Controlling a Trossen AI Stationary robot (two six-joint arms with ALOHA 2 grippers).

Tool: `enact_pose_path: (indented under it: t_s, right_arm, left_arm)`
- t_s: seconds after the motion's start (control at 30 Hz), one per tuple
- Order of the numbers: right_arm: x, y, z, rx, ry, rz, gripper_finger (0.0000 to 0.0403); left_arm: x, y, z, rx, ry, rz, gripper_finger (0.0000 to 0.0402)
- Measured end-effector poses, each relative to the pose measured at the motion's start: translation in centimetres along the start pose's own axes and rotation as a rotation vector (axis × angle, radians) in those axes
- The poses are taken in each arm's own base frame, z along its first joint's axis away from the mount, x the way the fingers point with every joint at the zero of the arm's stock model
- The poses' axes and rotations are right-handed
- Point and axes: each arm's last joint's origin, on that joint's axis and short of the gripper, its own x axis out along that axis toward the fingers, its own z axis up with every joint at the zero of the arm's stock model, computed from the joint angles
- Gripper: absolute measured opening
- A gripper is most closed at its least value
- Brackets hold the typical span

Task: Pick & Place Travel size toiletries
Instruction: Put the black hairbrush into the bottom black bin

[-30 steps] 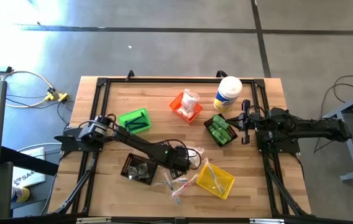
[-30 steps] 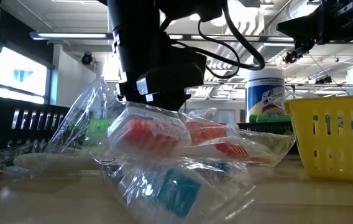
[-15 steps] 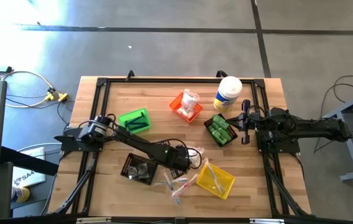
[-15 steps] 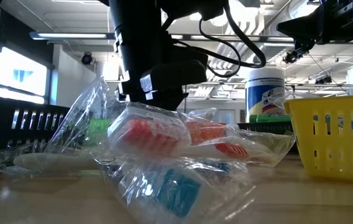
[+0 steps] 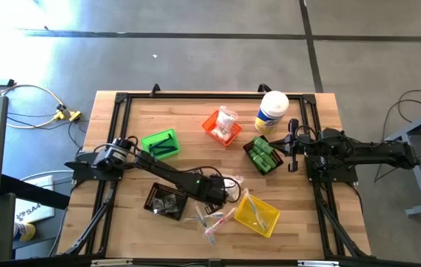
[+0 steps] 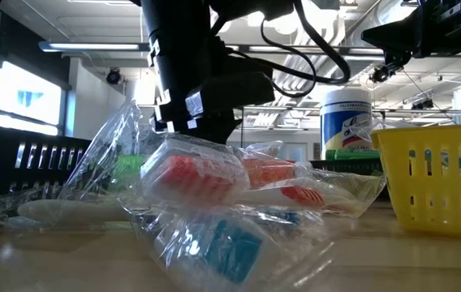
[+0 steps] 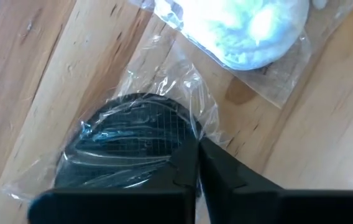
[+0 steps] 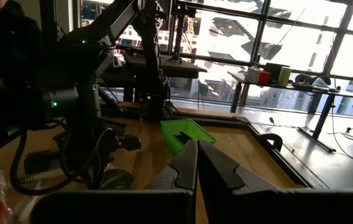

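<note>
The left gripper [image 5: 224,191] sat low over the table [image 5: 188,111], just below the middle of the high view, its fingers [image 7: 192,163] pressed together and pinching the crinkled clear wrap of a packet holding a dark rounded piece [image 7: 130,140]. Beyond that, toward the upper right of the left wrist view, lay another clear packet with a pale, whitish lump [image 7: 251,28] inside, flat on the wood.

The loose toiletries [image 5: 214,215] lay scattered in the lower middle of the high view, between the black bin [image 5: 167,200] at lower left and the yellow bin [image 5: 259,215] at lower right, which held thin wrapped pieces. In the low view this heap filled the foreground: clear bags with an orange-red item [image 6: 198,174] and a blue one [image 6: 230,247], crowding in front of the left arm's dark body and hiding its fingertips there.

Further up the frame stood the green bin [image 5: 161,143], the orange bin [image 5: 221,126] with a white packet [image 5: 227,117] in it, a dark bin packed with green bottles [image 5: 263,156], and the white-lidded canister [image 5: 272,110].

The right gripper [image 5: 293,145] waited at centre right, beside the green bottles, fingers [image 8: 192,165] closed on nothing.
</note>
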Motion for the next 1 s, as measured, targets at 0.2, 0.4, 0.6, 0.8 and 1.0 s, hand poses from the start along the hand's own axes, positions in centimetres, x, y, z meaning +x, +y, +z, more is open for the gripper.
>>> enact_pose_path:
  t_s: [0.2,0.4,0.6,0.8,1.0]
  right_arm:
    - [0.0,0.0,0.0,0.0,0.001,0.0,0.0005]
    - [0.0,0.0,0.0,0.0,0.005,0.001,0.0005]
    - [0.0,0.0,-0.1,0.0,0.005,0.001,0.0005]
    - [0.0,0.0,0.0,0.0,0.005,0.001,0.0005]
    - [0.0,0.0,0.0,0.0,0.005,0.001,0.0005]
  left_arm:
    - [0.2,-0.2,0.1,-0.006,-0.016,-0.021,0.0001]
    - [0.2,-0.2,0.1,0.0,-0.015,-0.024,0.0]
    - [0.0,-0.2,0.2,0.002,-0.014,-0.024,0.0]
    - [-1.4,-0.1,0.6,0.026,0.018,0.007,0.0]
    - [-4.8,-0.1,2.0,0.071,0.017,0.051,0.0]
